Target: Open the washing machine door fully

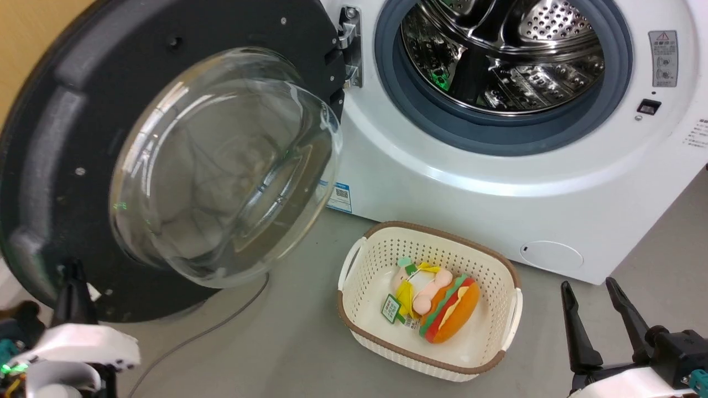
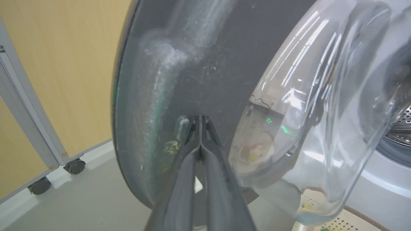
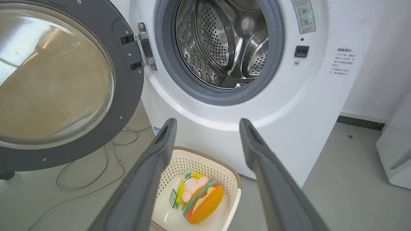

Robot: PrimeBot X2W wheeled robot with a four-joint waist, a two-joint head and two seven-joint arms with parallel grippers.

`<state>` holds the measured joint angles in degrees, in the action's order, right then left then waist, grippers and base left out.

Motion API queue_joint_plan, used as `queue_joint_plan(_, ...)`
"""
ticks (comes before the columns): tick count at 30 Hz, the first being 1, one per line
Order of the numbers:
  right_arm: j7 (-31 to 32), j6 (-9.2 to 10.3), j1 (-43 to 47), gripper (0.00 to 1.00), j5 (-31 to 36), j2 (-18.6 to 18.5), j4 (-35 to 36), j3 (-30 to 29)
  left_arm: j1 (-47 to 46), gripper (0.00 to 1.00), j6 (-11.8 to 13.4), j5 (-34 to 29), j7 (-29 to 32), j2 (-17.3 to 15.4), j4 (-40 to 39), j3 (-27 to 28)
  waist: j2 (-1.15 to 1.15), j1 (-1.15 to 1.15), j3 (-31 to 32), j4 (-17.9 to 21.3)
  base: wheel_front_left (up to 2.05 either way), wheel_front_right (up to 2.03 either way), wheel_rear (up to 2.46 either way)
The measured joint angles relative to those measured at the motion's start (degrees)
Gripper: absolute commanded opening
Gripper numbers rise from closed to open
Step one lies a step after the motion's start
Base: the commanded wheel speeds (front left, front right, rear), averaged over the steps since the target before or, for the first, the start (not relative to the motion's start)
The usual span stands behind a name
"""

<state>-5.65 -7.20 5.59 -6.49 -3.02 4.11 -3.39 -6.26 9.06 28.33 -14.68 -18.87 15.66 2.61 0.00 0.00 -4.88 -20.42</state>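
The washing machine door [image 1: 61, 182] stands swung out to the left on its hinge, its matte black inner face and bulging glass bowl [image 1: 221, 166] turned toward me. The white washing machine [image 1: 442, 182] shows its open steel drum [image 1: 498, 50] and grey rubber ring. My left gripper [image 1: 72, 271] is shut, its tips against the door's lower inner face near the rim; the left wrist view shows the closed fingers [image 2: 200, 123] meeting the dark door [image 2: 192, 64] beside the glass. My right gripper [image 1: 589, 290] hangs open at the lower right, holding nothing; its fingers [image 3: 154, 154] frame the washing machine [image 3: 321, 112] front.
A cream basket [image 1: 487, 271] with a plush hot dog toy [image 1: 451, 309] sits on the grey floor before the machine. A thin cable [image 1: 210, 326] trails under the door. A yellow panel on castors [image 2: 48, 80] stands left of the door. Another white appliance [image 3: 395, 154] is at the right.
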Motion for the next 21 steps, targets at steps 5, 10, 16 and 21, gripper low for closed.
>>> queue_joint_plan(5,0.00,0.00,-0.19,1.00,0.46,0.00,0.03,-0.07,-3.58,0.00,-2.83,-2.32,-0.01,0.42,3.31,4.60,0.00,0.00,-0.61,0.48,0.00,0.00,0.00)
queue_joint_plan(10,0.00,0.00,-0.42,1.00,0.46,0.00,-0.32,0.04,-4.78,0.00,-5.28,-5.55,-0.01,1.99,5.21,8.43,0.00,0.00,-0.63,1.06,0.00,0.00,0.00)
queue_joint_plan(16,-0.74,0.00,-0.55,1.00,0.35,0.00,-1.87,0.59,-3.71,0.00,-7.32,-9.61,-0.02,5.13,4.30,11.23,0.00,0.00,0.43,2.08,0.00,0.00,0.00)
queue_joint_plan(21,-1.56,0.00,-0.32,1.00,-0.76,0.00,-3.57,1.22,2.21,0.00,-7.55,-12.27,-0.07,8.86,0.80,12.33,0.00,0.00,2.84,2.82,0.00,0.00,0.00)
